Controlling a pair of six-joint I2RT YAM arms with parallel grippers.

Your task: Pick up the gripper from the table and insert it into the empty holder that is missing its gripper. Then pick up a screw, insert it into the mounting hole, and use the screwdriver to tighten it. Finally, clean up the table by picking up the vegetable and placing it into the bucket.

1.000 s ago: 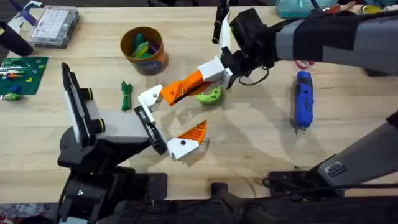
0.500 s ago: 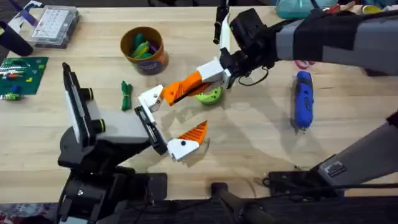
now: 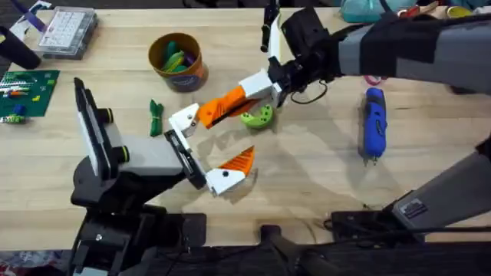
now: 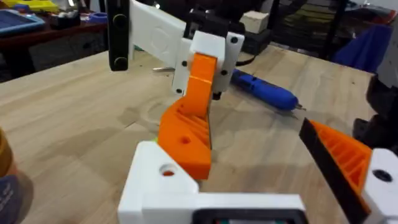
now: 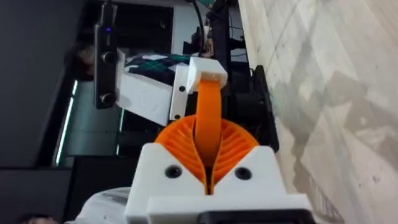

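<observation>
Near the middle of the table I see my right gripper [image 3: 265, 87] clamped on the gripper [image 3: 219, 109], its two orange pads pressed against the finger's ribbed body in the right wrist view. That finger hangs tilted above the wood, orange base toward the holder [image 3: 186, 157] and just beside its upper end, though I cannot tell if they touch. The holder's lower slot carries the twin finger [image 3: 230, 170]. My left gripper [image 4: 261, 186] stands spread, grasping nothing. The screwdriver [image 3: 374, 123] lies well off to the right, the vegetable [image 3: 156, 116] lies left of the holder, and the bucket [image 3: 177, 60] stands behind it. A lime-green disc [image 3: 258, 116] sits under the held finger.
</observation>
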